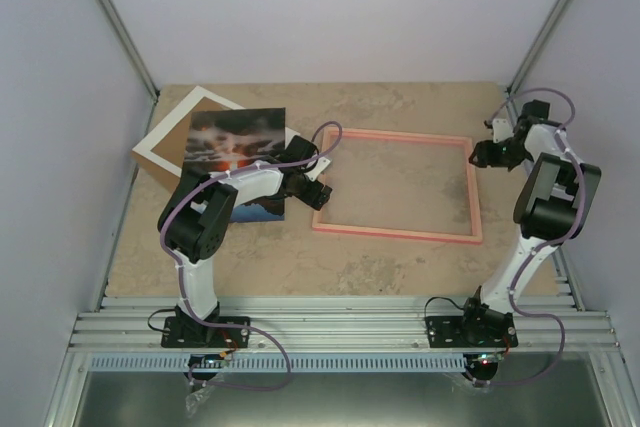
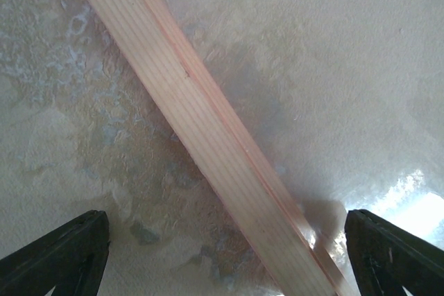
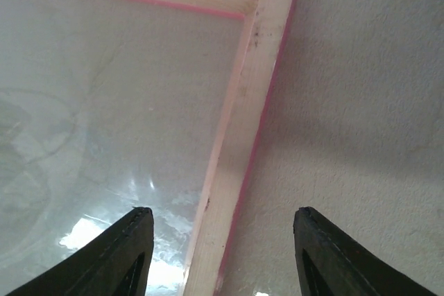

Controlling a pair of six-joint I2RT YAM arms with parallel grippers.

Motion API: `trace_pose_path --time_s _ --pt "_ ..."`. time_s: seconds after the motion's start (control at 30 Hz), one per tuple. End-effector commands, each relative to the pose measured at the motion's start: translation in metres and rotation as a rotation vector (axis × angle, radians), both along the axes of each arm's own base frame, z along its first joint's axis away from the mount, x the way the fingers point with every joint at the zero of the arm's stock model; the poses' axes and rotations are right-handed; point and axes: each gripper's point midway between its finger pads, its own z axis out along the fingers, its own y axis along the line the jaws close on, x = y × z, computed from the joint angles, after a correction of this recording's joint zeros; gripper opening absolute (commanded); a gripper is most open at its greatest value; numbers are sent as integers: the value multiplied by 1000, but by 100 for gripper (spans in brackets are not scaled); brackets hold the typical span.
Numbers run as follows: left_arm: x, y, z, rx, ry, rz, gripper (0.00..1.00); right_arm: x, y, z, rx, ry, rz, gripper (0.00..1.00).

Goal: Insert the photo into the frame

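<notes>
The photo [image 1: 240, 152], a red-orange sunset print, lies face up at the back left of the table. The pink frame [image 1: 395, 234] lies flat at centre right. My left gripper [image 1: 312, 185] hovers over the frame's left rail, beside the photo's right edge. In the left wrist view that rail [image 2: 208, 129] runs diagonally beneath the open left gripper [image 2: 225, 258], which holds nothing. My right gripper [image 1: 487, 154] is at the frame's far right corner. The right wrist view has the right rail [image 3: 243, 123] passing between the spread, empty jaws of the right gripper [image 3: 218, 254].
A white mat with a brown inside [image 1: 160, 134] lies under the photo's left part, near the left wall. A shiny clear pane [image 3: 125, 116] fills the frame's inside. Walls enclose the table on three sides.
</notes>
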Motion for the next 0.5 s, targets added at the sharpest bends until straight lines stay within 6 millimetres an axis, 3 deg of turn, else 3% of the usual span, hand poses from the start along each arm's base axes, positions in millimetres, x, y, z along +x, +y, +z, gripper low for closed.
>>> trace_pose_path --time_s 0.0,0.2,0.47 --pt "-25 19 -39 94 131 31 95 -6 -1 -23 -60 31 -2 55" --pt "-23 22 -42 102 133 61 95 -15 4 -44 -82 64 0 39" --pt "-4 46 -45 115 130 153 92 -1 30 -45 -4 34 7 33"
